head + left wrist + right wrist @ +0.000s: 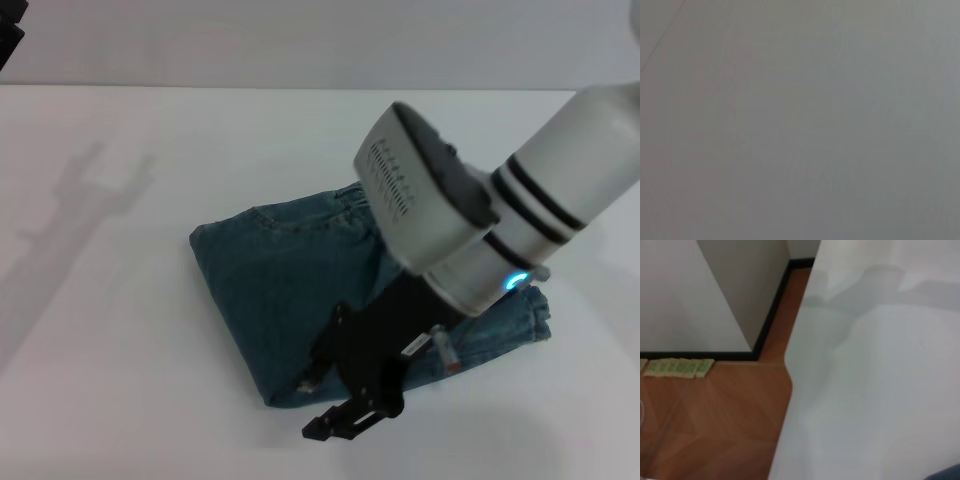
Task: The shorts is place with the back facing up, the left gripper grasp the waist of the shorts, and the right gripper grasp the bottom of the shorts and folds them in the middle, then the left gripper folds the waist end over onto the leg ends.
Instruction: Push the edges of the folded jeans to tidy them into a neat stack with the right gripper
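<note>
Bare table (pixel 120 330) around shorts (pixel 290 290); right gripper (pixel 350 415) overhangs them.

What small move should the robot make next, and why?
Probably lift the right tool up and away. The shorts already lie folded into a compact stack on the white table, and the tool sits at their near edge, over the table. The left tool is out of view, so nothing shows it working.

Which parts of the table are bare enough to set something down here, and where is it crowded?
Bare table spreads left of the shorts and behind them to the far edge. Crowded: the right gripper and its arm overhang the shorts' near right side.
</note>
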